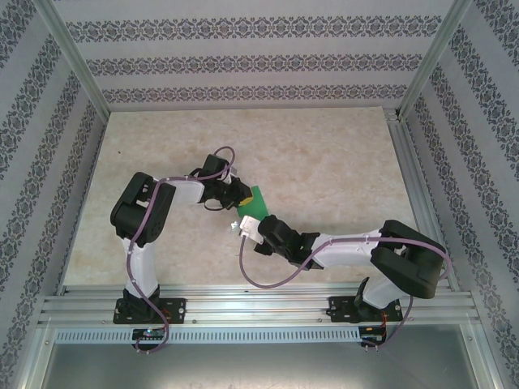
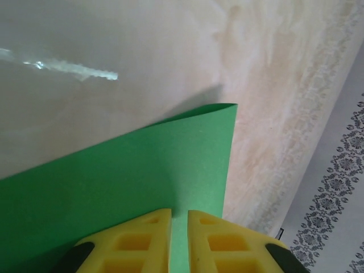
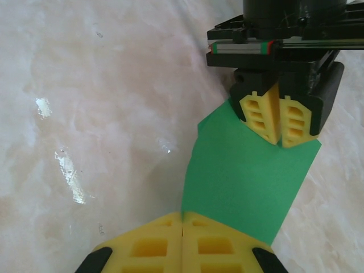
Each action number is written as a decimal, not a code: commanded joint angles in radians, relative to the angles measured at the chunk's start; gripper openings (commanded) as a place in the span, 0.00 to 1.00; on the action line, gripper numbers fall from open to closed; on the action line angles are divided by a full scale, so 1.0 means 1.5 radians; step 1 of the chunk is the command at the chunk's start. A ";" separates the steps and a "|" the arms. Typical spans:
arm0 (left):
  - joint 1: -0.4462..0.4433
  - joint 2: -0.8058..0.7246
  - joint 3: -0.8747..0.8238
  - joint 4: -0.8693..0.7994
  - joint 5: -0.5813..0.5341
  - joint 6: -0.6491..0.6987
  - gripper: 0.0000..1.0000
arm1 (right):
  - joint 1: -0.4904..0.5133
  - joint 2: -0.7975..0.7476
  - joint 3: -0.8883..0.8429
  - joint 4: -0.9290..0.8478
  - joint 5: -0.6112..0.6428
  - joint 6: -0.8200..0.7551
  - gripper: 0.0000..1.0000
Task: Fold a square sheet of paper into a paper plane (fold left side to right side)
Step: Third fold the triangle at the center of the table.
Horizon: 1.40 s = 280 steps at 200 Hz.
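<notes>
Table (image 1: 324, 162) lies under the square sheet of paper (image 1: 255, 203), which looks lifted. Left hand (image 3: 278, 141) is slightly open at one edge of the sheet, right hand (image 3: 182, 215) is pressed together on the opposite edge. We should carry across slowly and align corners before creasing.

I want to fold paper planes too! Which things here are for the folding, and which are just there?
For the job:
- green paper
- left hand, slightly open at the paper's far edge
- right hand, shut on its near edge

Just there:
- table
- purple cable
- patterned wall
- metal rail
</notes>
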 commanded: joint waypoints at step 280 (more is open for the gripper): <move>-0.009 0.032 0.009 -0.055 -0.070 0.074 0.11 | -0.165 0.078 0.171 -0.173 -0.231 0.112 0.00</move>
